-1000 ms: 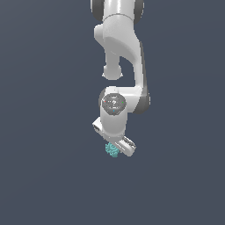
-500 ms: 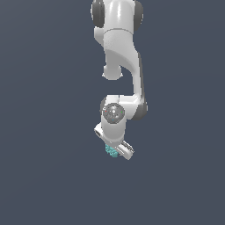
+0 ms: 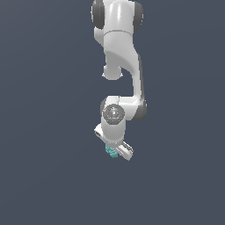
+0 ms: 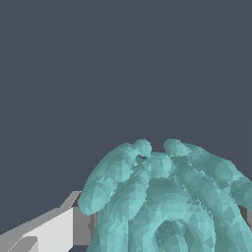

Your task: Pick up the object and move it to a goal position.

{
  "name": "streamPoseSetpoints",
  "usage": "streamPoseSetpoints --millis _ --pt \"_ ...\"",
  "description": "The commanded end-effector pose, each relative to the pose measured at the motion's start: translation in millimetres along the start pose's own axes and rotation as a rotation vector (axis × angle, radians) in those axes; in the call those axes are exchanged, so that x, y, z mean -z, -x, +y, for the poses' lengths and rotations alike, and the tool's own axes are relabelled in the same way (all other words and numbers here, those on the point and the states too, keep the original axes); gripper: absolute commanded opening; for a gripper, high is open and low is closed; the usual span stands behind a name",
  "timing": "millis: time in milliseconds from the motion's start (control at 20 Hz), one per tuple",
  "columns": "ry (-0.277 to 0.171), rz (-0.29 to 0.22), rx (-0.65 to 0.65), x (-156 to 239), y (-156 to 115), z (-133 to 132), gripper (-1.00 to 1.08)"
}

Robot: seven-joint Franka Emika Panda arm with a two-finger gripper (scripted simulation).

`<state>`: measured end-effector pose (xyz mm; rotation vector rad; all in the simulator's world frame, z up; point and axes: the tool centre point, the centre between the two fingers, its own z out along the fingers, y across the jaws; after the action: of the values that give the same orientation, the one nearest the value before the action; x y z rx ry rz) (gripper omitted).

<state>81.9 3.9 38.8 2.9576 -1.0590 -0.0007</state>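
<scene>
The object (image 3: 110,152) is a tiny teal knobbly piece sitting right at the tip of my gripper (image 3: 114,153) in the exterior view. In the wrist view the object (image 4: 162,197) fills the space between my fingers, with its lobes bulging out past them. One pale finger (image 4: 49,230) shows beside it and a sliver of the other sits at the frame's edge. The gripper is shut on the object. Part of the piece is hidden under the white hand (image 3: 113,132).
Only a plain dark grey-blue ground (image 3: 44,176) surrounds the arm in both views. The white arm (image 3: 123,57) comes down from the top of the exterior view. No goal marker shows.
The wrist and hand have sunk a little lower in the exterior view over the last second. The teal piece stayed about where it was while the gripper came down over it.
</scene>
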Motion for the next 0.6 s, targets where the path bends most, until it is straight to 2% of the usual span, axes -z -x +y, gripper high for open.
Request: streamPoseSetpoints --millis 0,550 --pt "0.0 0.0 0.0 0.2 -0.1 -0.1 -1.0" --pt "0.0 0.0 0.0 6.0 9.0 -2.5 -1.0"
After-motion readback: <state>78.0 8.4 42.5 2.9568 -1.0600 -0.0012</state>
